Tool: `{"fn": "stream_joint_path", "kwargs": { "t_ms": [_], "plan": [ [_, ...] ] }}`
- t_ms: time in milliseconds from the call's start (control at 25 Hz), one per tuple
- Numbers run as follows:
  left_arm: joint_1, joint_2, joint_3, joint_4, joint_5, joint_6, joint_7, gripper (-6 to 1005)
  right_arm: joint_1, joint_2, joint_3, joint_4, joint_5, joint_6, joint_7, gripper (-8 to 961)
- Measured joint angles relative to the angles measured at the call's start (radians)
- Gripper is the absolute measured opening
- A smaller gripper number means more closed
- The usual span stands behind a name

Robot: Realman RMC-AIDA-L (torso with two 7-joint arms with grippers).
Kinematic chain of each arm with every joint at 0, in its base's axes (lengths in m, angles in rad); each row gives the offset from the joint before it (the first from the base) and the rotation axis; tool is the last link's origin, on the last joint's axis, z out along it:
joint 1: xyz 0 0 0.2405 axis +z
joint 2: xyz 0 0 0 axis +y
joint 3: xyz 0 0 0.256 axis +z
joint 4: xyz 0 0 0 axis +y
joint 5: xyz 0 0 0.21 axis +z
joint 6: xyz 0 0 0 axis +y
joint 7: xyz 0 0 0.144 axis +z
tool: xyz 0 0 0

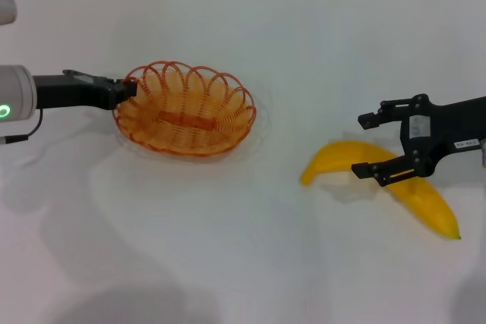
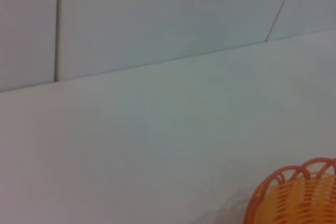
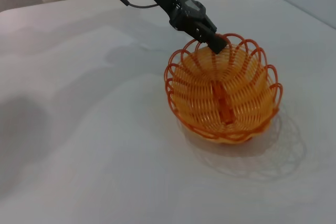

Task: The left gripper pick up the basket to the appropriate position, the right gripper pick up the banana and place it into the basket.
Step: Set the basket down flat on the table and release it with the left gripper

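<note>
The left pincer, a black two-fingered claw on a black arm, is clenched on the scalloped rim of the small oval orange basket of looped wire. In the right wrist view the basket appears tilted, its rim higher at the pincer — so I judge the first half of the task, carrying the basket to its place, to be under way rather than finished.

The right pincer, a black claw on a black wrist, stands released, its two fingers spread wide. The large, smooth, curved yellow banana with a dark tip lies on the white surface beneath and just behind the nearer finger, well apart from the basket. Whether that finger touches the fruit I cannot tell. The banana is not yet grasped, so its pick-up and its placing in the basket are both left to do.

The head view alone shows the banana and the right pincer. The right wrist view shows the left pincer's grip on the rim and the basket's empty inside — it misses the banana. The left wrist view gives only an arc of basket rim over bare surface.
</note>
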State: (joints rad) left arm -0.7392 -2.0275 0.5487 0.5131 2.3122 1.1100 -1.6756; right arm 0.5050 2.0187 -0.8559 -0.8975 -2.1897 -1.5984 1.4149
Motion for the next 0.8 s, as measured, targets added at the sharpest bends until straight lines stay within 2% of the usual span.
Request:
{"fn": "stream_joint_path", "kwargs": {
  "t_ms": [440, 800],
  "plan": [
    [-0.002, 0.000, 0.007, -0.045, 0.007, -0.056, 0.001, 71, 0.000, 0.000, 0.000, 0.000, -0.001, 0.000, 0.000, 880],
    [-0.001, 0.006, 0.010, -0.047, 0.010, -0.057, 0.001, 173, 0.000, 0.000, 0.000, 0.003, -0.001, 0.000, 0.000, 879]
  ]
}}
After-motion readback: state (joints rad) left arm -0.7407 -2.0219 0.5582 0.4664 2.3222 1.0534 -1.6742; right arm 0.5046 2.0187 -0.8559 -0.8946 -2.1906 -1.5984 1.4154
